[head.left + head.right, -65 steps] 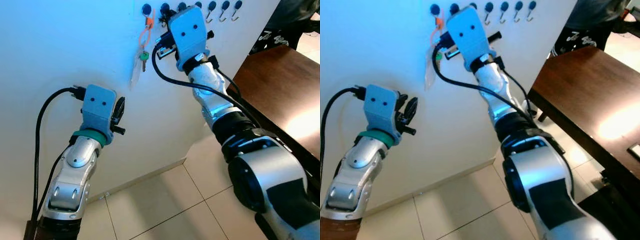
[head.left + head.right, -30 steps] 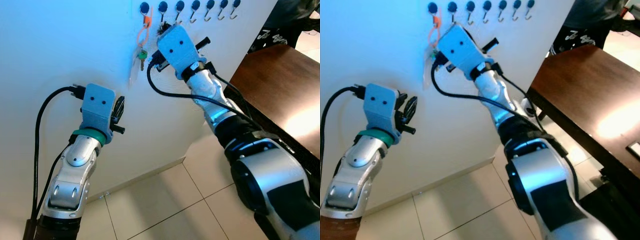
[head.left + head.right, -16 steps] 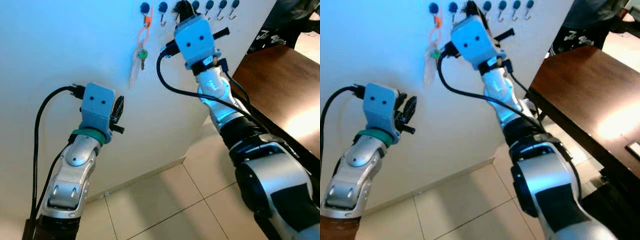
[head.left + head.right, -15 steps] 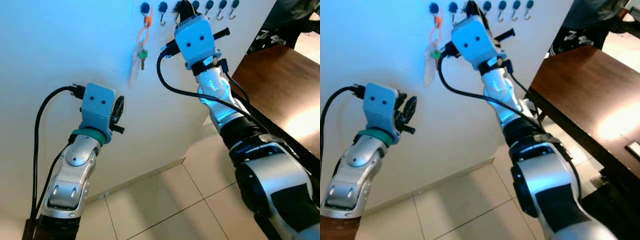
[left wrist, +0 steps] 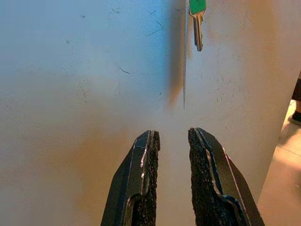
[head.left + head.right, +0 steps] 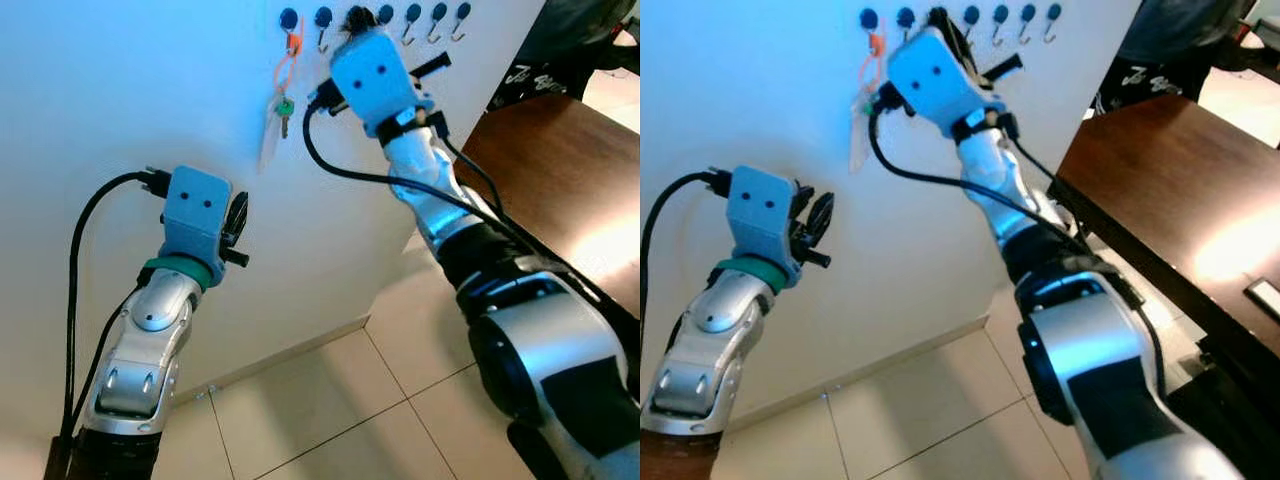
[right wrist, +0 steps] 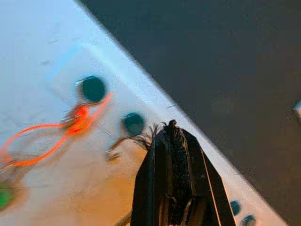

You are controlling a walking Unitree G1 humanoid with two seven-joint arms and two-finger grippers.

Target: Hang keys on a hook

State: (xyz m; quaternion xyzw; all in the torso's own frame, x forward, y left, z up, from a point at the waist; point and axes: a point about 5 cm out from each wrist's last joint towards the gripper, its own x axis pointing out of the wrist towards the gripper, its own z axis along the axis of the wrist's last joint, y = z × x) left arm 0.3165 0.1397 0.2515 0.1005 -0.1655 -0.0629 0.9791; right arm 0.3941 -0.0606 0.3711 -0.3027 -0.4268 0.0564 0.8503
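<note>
Left gripper (image 5: 170, 155): raised low before the white wall (image 6: 120, 90), fingers a narrow gap apart, holding nothing.
Keys (image 6: 284, 108): green-headed key on an orange loop (image 6: 287, 66), with a clear tag, hanging from the leftmost hook (image 6: 290, 20), above and beyond the left gripper.
Right gripper (image 7: 172, 134): up at the hook row, fingers pressed together, tips near the third hook; wispy dark fibres pinched between them.
Table (image 6: 560, 150): dark wood, far right.

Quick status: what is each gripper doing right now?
Left gripper: open, holding nothing, pointed at the wall below the green key.
Right gripper: shut, up at the hooks; holding a tuft of dark fibres.
</note>
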